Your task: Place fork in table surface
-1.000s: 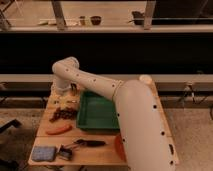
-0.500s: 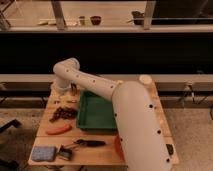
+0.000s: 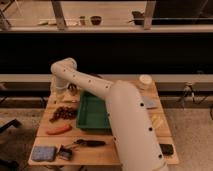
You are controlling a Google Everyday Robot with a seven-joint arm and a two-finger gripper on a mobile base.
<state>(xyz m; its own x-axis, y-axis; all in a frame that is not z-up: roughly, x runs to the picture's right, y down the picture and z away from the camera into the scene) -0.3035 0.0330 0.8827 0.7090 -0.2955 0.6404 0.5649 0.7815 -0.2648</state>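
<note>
Hardly anything has been moved since a second ago: the arm is kept bent over the far left corner of the table surface (image 3: 100, 156), with the gripper (image 3: 62, 94) lowered to the left of the green tray's far end. The gripper is about half open, but whether it is holding something cannot be told. The fork cannot be made out, either at the gripper or on the wood. On the left of the tray, a dark bunch of grapes (image 3: 63, 113) and a carrot (image 3: 58, 129) are laid, with a black-handled tool (image 3: 90, 143) and a blue sponge (image 3: 44, 152) nearer the front edge.
</note>
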